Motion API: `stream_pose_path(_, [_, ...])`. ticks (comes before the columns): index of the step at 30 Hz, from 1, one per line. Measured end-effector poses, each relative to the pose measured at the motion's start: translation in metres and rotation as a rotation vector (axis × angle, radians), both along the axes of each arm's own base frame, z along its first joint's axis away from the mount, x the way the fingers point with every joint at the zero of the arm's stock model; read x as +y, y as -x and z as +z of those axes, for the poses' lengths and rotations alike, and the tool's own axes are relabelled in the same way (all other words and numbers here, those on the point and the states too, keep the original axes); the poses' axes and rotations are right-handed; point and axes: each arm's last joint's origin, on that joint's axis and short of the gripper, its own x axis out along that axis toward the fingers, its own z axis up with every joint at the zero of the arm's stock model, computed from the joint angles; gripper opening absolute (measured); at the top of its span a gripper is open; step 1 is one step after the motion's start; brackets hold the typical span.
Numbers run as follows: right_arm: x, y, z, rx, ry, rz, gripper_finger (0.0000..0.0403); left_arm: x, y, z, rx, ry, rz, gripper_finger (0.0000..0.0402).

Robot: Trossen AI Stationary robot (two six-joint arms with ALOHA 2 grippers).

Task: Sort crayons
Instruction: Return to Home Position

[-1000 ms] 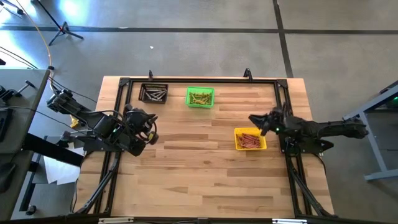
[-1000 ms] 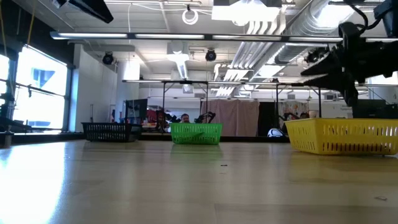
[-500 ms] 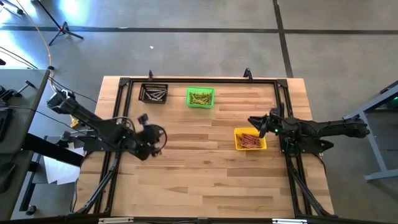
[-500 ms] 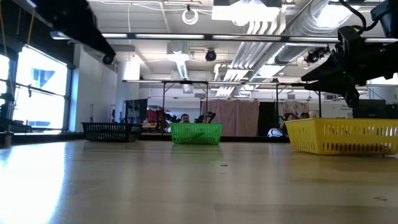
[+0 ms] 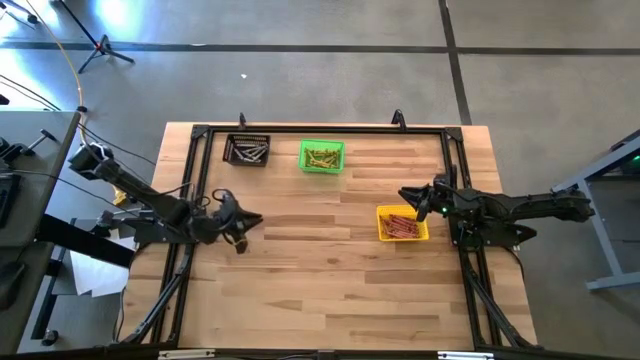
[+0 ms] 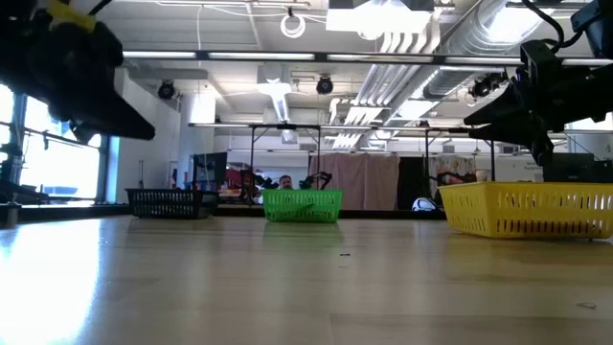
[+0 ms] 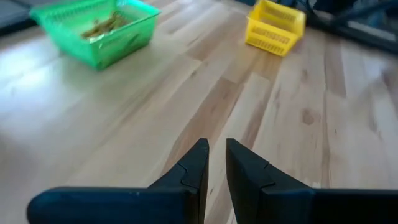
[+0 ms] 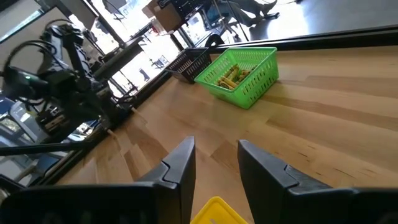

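Note:
Three small bins stand on the wooden table. The black bin [image 5: 247, 150] at the far left holds greyish crayons [image 5: 250, 152]. The green bin [image 5: 321, 156] holds yellow-gold crayons [image 5: 321, 158]. The yellow bin [image 5: 402, 223] at the right holds reddish crayons [image 5: 400, 224]. My left gripper [image 5: 252, 219] hovers over bare table near the left edge; its fingers [image 7: 199, 163] stand almost together and hold nothing. My right gripper [image 5: 407, 193] hovers just beyond the yellow bin's far side, fingers [image 8: 180, 163] apart and empty.
A black frame rail [image 5: 320, 128] runs around the table's far edge and sides. The table's middle and near half [image 5: 320, 290] is bare wood. The green bin [image 7: 93, 31] and yellow bin [image 7: 275, 26] lie ahead of my left gripper.
My left arm has come down from a raised, folded pose and stretched out low over the table near its left edge, with the gripper tipping toward level. My right gripper has dipped and turned a little.

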Motion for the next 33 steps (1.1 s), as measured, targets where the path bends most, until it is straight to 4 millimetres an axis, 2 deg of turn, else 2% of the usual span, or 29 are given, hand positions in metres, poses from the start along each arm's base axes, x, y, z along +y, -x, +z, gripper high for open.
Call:
stream_pose_path(6, [0.0, 0.0, 0.0, -0.002, -0.003, -0.001, 0.0105, 0.01, 0.019, -0.022, -0.026, 0.061, 0.021, 0.0045])
stream_pose_path(12, [0.0, 0.0, 0.0, -0.001, -0.003, -0.001, 0.0105, 0.016, 0.031, -0.029, -0.09, 0.079, 0.0, 0.0045])
stream_pose_path(25, [0.0, 0.0, 0.0, -0.001, -0.003, -0.001, 0.0105, 0.023, 0.041, -0.01, -0.314, 0.172, 0.042, 0.0045])
stream_pose_path(33, [0.0, 0.0, 0.0, -0.002, -0.003, 0.0, 0.0105, 0.024, 0.045, -0.004, -0.348, 0.141, -0.015, 0.0045])
